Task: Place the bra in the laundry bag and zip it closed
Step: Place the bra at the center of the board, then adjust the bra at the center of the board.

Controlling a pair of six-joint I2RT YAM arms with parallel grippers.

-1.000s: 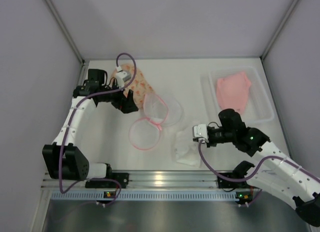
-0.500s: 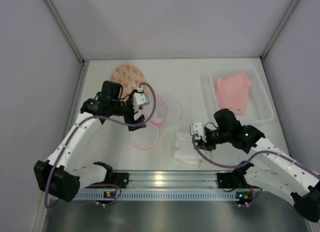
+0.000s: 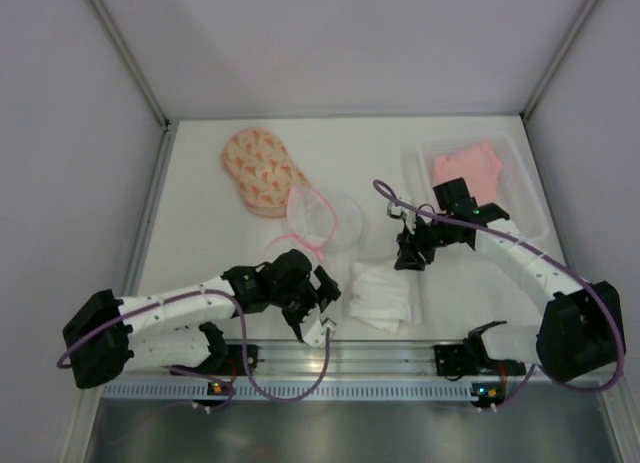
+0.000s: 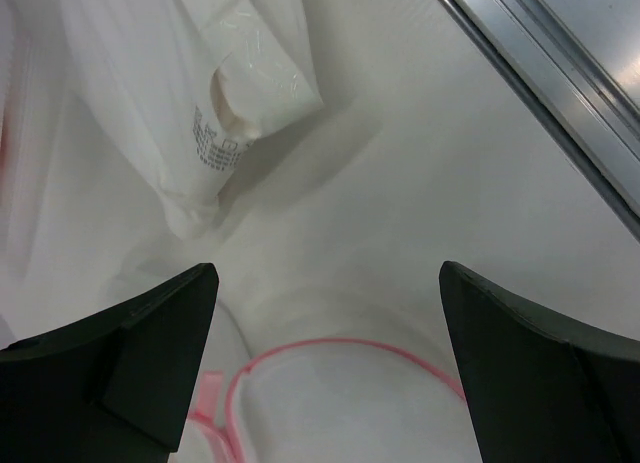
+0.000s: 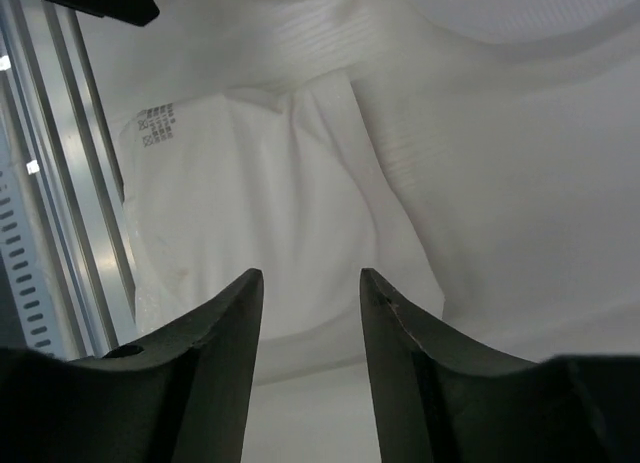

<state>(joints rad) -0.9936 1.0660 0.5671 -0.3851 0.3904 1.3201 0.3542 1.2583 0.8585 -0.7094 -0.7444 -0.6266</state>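
Since the earlier frame the left arm has swung off the laundry bag down to the near edge of the table [image 3: 200, 223], and the right arm has folded back toward the tray. Nearest, beside the aluminium rail [image 3: 330, 357], the left end effector [image 3: 325, 298] hangs with its jaws spread wide and nothing between them. Its wrist camera shows the pink rim of the mesh pouch [image 4: 340, 341] curving under the fingers, with the folded white plastic packet [image 4: 200, 93] beyond. The right end effector [image 3: 408, 257] points down over that packet, its jaws parted by a narrower gap and empty; its wrist view shows the packet's printed label, too small to read. The overhead camera shows the task's things. The laundry bag [image 3: 258, 168] lies open at the far left, printed half flat, mesh lining toward the middle. The salmon-pink bra [image 3: 468, 171] rests in the clear tray [image 3: 525, 198] at the far right, just beyond the right wrist and well apart from the left end effector.
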